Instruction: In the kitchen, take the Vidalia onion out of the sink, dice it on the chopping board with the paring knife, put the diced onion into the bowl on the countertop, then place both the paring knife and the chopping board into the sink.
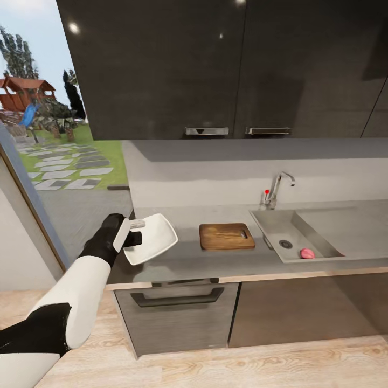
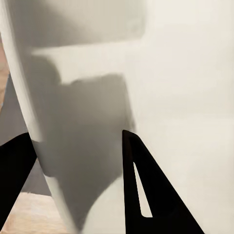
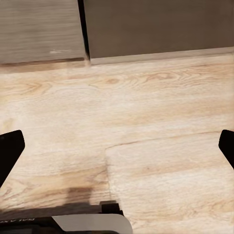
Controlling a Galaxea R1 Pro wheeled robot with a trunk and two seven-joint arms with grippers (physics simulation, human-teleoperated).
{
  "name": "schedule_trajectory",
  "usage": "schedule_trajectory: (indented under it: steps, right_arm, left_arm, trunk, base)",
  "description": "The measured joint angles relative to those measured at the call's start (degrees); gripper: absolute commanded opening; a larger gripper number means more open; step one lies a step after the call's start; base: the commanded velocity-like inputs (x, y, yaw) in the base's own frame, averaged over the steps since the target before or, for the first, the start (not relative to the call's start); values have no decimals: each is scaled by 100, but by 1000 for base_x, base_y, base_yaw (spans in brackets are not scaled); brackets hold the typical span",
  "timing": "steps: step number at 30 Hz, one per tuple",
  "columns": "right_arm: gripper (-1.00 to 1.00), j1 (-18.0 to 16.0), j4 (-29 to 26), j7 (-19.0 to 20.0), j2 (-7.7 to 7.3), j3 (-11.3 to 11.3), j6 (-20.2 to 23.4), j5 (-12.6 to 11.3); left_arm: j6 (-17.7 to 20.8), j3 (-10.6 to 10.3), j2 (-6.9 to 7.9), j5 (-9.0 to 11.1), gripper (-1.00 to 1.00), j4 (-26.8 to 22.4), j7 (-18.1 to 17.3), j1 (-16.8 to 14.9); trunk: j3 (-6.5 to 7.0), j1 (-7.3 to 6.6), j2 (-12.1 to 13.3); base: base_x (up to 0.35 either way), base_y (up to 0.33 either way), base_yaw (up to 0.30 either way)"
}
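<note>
Onion (image 1: pixel 306 253) is sitting in the sink (image 1: pixel 275 226), right by the front wall of the basin and just beside the drain. Tap (image 1: pixel 277 188) w/ the red dot stands behind the basin's back left corner.

Board (image 1: pixel 227 236) lies flat on the table (image 1: pixel 215 261) just left of the sink, handle slot toward the sink side. Can't spot the knife anywhere tbh.

Bowl (image 1: pixel 151 237) is further left, at the table's left end, tilted up w/ its inside facing right-ish. My left tool (image 1: pixel 132 233) is clamped on its left rim; in the left wrist cam one finger (image 2: pixel 146 185) is inside the bowl (image 2: pixel 185 97) and the other sits outside the wall, so it's holding the bowl, not wide open.

Right tool (image 3: pixel 117 146) is down low pointing at the wood floor (image 3: pixel 122 107), fingers spread wide w/ nothing between them, cabinet fronts (image 3: pixel 156 27) just past the floor.

Above the table: black cabinets (image 1: pixel 215 64) w/ two chrome handles. Off to the left a big window (image 1: pixel 48 134) onto a garden.
</note>
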Motion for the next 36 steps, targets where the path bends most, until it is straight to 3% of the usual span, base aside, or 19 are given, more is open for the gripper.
schedule_trajectory:
  steps: [7,28,36]
  right_arm:
    - [100,0,6,5,7,1,5,2]
    - [100,0,9,-1,2,0,5,-5]
    - [100,0,59,-1,12,1,5,-7]
  left_arm:
    - [33,-53,-28,-40,-100,-1,731,-1]
    - [31,-56,-18,-17,-100,-16,788,0]
    - [23,-52,-11,-13,-100,-9,788,-1]
  trunk:
    - [0,0,0]
    - [0,0,0]
    - [0,-2,-1]
  base:
    - [0,0,0]
    - [3,0,0]
    - [183,0,0]
